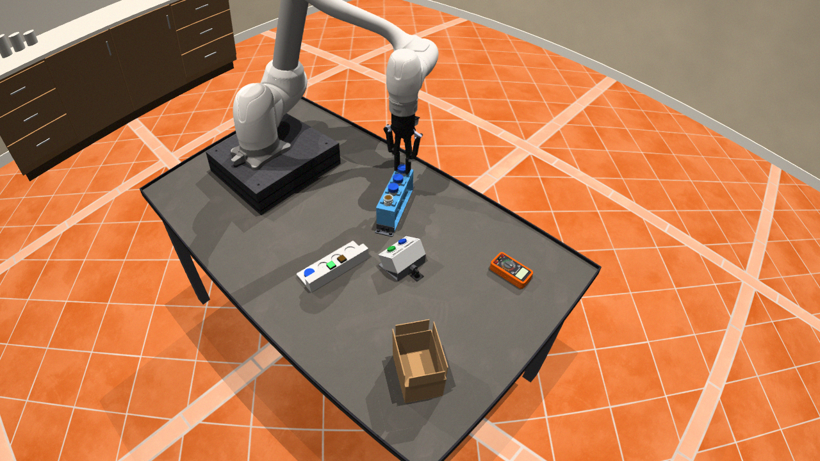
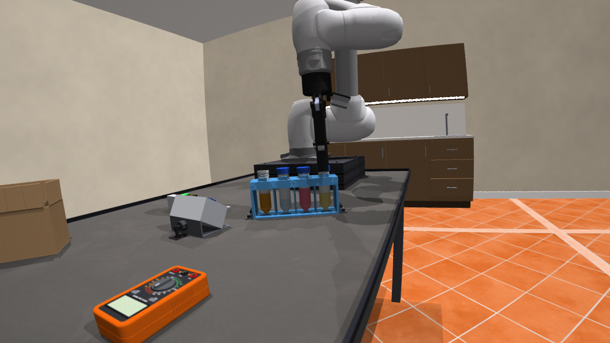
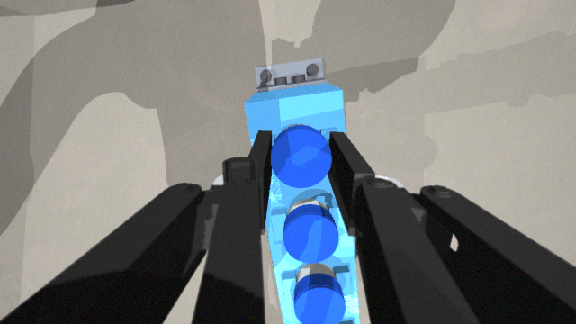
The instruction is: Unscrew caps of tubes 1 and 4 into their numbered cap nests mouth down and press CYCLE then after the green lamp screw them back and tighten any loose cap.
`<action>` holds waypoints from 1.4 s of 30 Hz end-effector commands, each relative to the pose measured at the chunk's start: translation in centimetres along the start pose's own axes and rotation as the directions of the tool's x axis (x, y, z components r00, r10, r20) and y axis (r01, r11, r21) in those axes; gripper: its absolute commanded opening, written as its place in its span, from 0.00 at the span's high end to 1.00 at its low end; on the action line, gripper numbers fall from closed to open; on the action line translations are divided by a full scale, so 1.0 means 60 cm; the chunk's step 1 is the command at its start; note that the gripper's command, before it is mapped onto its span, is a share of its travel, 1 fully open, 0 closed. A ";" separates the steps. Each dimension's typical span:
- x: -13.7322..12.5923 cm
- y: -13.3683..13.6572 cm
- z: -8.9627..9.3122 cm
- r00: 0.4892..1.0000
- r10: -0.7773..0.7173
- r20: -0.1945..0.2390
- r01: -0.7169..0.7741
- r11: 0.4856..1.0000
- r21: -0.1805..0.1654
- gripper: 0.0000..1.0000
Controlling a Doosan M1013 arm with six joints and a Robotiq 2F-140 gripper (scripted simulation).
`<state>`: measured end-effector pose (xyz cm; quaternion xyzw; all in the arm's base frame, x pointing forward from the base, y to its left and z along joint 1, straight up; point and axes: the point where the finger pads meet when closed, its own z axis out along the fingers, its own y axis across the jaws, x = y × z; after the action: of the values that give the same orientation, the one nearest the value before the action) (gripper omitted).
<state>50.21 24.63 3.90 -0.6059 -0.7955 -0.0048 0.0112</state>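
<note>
Pincer (image 3: 301,153) is closed narrow on the blue cap (image 3: 301,158) of the end tube in the blue decapping station (image 3: 292,105), at the end nearest the arm's base on the desk (image 1: 516,321), with both pads flat against the cap's sides. This looks like a turning stroke on the thread (I cannot tell which way), so keep the wrist plumb over the tube and spin about its axis without side pull. Regrip squarely between strokes; another cap (image 1: 309,271) already sits in an end nest of the cap tray (image 1: 322,280).
</note>
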 end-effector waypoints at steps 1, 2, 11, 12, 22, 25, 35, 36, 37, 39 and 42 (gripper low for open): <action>0.001 0.001 -0.001 0.992 0.125 0.017 -0.125 0.992 -0.004 0.70; 0.001 0.001 -0.001 0.985 0.174 0.017 -0.174 0.985 -0.004 0.70; 0.001 0.001 -0.001 0.931 0.364 0.016 -0.364 0.931 -0.008 0.70; 0.001 0.001 0.000 0.931 0.364 0.016 -0.364 0.931 -0.008 0.59; 0.001 0.001 0.000 0.931 0.364 0.016 -0.364 0.931 -0.008 0.59; 0.001 0.001 0.000 0.958 0.285 0.016 -0.285 0.958 -0.006 0.59; 0.001 0.001 0.000 0.952 -0.305 0.017 0.305 0.952 0.004 0.59; 0.001 0.001 0.000 0.925 -0.379 0.017 0.379 0.926 0.005 0.59; 0.001 0.001 0.000 0.903 -0.429 0.019 0.429 0.903 0.006 0.59; 0.001 0.001 0.000 0.844 -0.536 0.018 0.536 0.844 0.008 0.59; 0.001 0.001 0.000 0.781 -0.625 0.015 0.625 0.781 0.010 0.59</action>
<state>50.19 24.67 3.86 -0.3736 -0.9275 0.0104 -0.0106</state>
